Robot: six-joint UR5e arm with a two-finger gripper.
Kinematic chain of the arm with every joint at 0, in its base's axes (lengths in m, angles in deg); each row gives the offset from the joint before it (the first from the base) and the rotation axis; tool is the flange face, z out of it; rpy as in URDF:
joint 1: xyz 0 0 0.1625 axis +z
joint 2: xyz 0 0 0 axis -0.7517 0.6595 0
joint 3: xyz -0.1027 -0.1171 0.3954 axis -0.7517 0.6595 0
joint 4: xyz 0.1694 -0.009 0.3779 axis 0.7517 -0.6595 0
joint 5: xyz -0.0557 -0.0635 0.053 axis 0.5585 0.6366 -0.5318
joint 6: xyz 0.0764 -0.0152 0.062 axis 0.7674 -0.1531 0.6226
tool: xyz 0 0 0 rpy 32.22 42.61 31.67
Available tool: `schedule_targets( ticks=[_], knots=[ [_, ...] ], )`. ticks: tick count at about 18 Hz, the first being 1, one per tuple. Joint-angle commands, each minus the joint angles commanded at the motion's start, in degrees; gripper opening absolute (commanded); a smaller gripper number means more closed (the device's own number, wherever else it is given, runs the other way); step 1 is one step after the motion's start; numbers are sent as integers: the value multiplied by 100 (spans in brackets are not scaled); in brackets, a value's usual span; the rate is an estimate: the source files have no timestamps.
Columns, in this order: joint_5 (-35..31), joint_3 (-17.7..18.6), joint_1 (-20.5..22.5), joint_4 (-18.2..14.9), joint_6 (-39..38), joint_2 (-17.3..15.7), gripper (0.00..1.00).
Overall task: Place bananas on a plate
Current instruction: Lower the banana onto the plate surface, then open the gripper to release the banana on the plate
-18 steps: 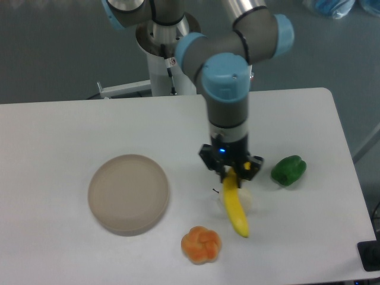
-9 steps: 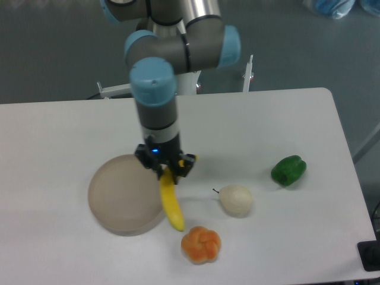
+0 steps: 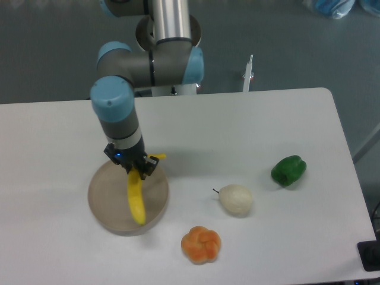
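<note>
Moved: since the picture half a second back, the arm has swung left, carrying the banana from the plate's right edge to a spot over the plate; a second back the pair was over by the pear-like fruit, which was then mostly hidden behind the banana.
Table [image 3: 59,130]: white, filling most of the view, with a dark floor behind it.
Plate [image 3: 107,199]: round, beige-tan, low-rimmed, at the left of the table; its right half is crossed by the banana.
Gripper [image 3: 132,169]: pointing straight down over the plate's upper right part, its fingers closed on the upper end of the banana, a blue light glowing on its body.
Bananas [image 3: 136,199]: one yellow fruit hanging from the gripper, its stem end poking out to the right just beside the fingers, its long body running down and slightly right from the fingers to a tip inside the plate's outline; whether the tip touches the plate cannot be told from this view.
Arm [image 3: 119,110]: grey with light blue caps, reaching from the base at the back edge down to the gripper.
Orange lobed fruit [image 3: 200,244]: on the table, right of the plate and near the front edge.
Whitish pear-like fruit [image 3: 236,199]: on the table, up and right of the orange one, apart from it.
Green pepper [image 3: 288,170]: furthest right, well apart from the plate.
</note>
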Motion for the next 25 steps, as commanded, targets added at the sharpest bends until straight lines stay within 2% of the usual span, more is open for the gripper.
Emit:
schedule_targets(
  ticks=[5,25],
  knots=[
    [-378,114,-185,36,-18,256,31],
    [-414,202,-246,44,-27,361,31]
  ],
)
